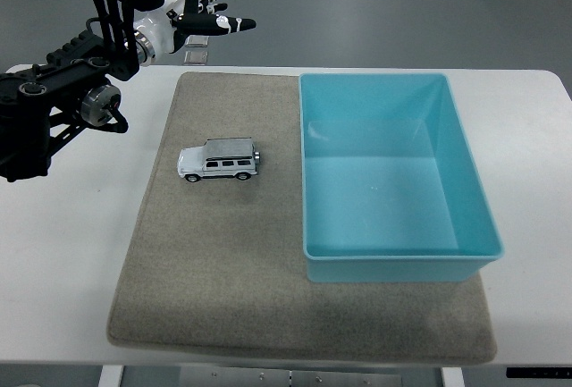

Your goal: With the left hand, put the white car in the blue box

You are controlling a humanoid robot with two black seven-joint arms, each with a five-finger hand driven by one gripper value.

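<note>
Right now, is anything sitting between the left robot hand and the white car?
Nothing visible. The left robot hand hovers open beyond the table's far edge, and only bare grey mat lies between it and the white car.

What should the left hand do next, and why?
Probably bring the left hand down and toward the near edge, over the white toy car. Its fingers are spread and empty, up past the mat's far edge, while the car sits untouched on the mat, left of the empty blue box.
</note>
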